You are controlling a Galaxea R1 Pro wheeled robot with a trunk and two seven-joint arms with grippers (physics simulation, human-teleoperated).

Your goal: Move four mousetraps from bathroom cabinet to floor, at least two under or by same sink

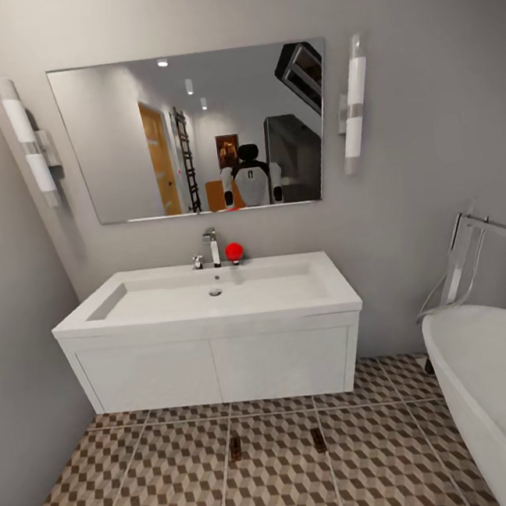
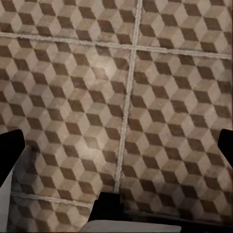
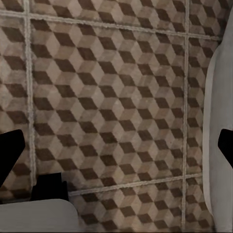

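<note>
Two mousetraps (image 1: 235,447) (image 1: 318,440) on bathroom floor (image 1: 169,482), before one sink (image 1: 213,320).

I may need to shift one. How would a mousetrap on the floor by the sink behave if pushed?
The left mousetrap looks like a small flat board, so it would probably slide over the bathroom floor rather than roll or tip. It seems light. It might catch on a grout line.

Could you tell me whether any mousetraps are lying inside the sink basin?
No, the sink basin is bare; two mousetraps lie on the bathroom floor before it.
</note>
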